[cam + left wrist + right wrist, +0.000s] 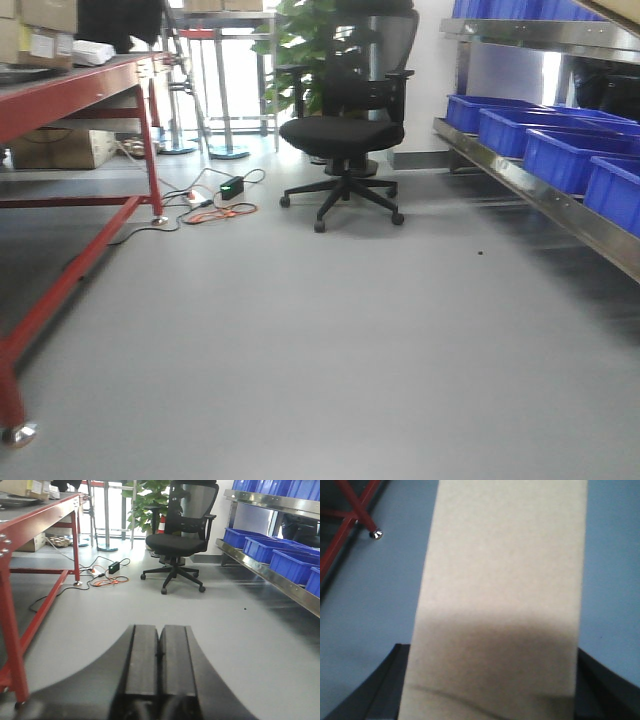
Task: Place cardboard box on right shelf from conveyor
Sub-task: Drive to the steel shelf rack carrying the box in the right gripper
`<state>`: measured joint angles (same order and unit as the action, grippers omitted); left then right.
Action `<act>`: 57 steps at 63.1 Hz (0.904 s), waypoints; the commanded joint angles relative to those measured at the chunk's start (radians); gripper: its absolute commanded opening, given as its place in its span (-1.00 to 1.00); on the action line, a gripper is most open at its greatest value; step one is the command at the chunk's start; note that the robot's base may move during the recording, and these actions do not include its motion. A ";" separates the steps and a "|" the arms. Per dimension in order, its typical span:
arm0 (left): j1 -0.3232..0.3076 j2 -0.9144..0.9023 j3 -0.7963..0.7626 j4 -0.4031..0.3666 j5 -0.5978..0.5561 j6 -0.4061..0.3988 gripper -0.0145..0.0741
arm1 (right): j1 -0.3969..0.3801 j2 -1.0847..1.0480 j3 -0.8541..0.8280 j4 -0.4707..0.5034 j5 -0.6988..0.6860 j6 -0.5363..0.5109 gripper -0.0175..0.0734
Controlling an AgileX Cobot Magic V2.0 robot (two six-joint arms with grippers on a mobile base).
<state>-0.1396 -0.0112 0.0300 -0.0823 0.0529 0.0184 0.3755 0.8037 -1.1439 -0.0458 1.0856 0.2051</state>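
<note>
The cardboard box [505, 580] fills the middle of the right wrist view, a plain tan slab held above the grey floor. My right gripper [490, 652] is shut on it, with a dark finger [380, 690] showing at each side. My left gripper [159, 630] is shut on nothing and hangs over the floor. The conveyor [70, 85] with its red frame stands at the left, also in the left wrist view [40, 517]. The right shelf [540, 195], shiny steel with a broad front rail, runs along the right, also in the left wrist view [270, 572].
Blue bins [560, 150] sit in a row on the shelf. A black office chair [345, 130] stands ahead with a plant [300, 50] behind it. Cables and a power strip [215, 200] lie on the floor by the conveyor's red leg [150, 160]. Cardboard boxes [40, 30] rest on the conveyor's far end.
</note>
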 commanded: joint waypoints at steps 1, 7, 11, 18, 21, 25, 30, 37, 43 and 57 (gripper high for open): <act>0.001 -0.013 -0.003 -0.009 -0.092 -0.007 -0.94 | -0.003 -0.002 -0.027 -0.010 -0.074 -0.003 -0.21; 0.001 -0.013 -0.003 -0.009 -0.092 -0.007 -0.94 | -0.003 -0.002 -0.027 -0.010 -0.074 -0.003 -0.21; 0.001 -0.013 -0.003 -0.009 -0.092 -0.007 -0.94 | -0.003 -0.002 -0.027 -0.010 -0.074 -0.003 -0.21; 0.001 -0.013 -0.003 -0.009 -0.092 -0.007 -0.94 | -0.003 -0.002 -0.027 -0.010 -0.074 -0.003 -0.21; 0.001 -0.013 -0.003 -0.009 -0.092 -0.007 -0.94 | -0.003 -0.002 -0.027 -0.010 -0.074 -0.003 -0.21; 0.001 -0.013 -0.003 -0.009 -0.092 -0.007 -0.94 | -0.003 -0.002 -0.027 -0.010 -0.074 -0.003 -0.21; 0.001 -0.013 -0.003 -0.009 -0.092 -0.007 -0.94 | -0.003 -0.002 -0.027 -0.010 -0.074 -0.003 -0.21; 0.001 -0.013 -0.003 -0.009 -0.092 -0.007 -0.94 | -0.003 -0.002 -0.027 -0.010 -0.074 -0.003 -0.21; 0.001 -0.013 -0.003 -0.009 -0.092 -0.007 -0.94 | -0.003 -0.002 -0.027 -0.011 -0.074 -0.003 -0.21; 0.001 -0.013 -0.003 -0.009 -0.092 -0.007 -0.94 | -0.003 -0.002 -0.027 -0.013 -0.074 -0.003 -0.21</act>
<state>-0.1396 -0.0129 0.0300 -0.0823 0.0529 0.0184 0.3755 0.8037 -1.1439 -0.0419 1.0878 0.2051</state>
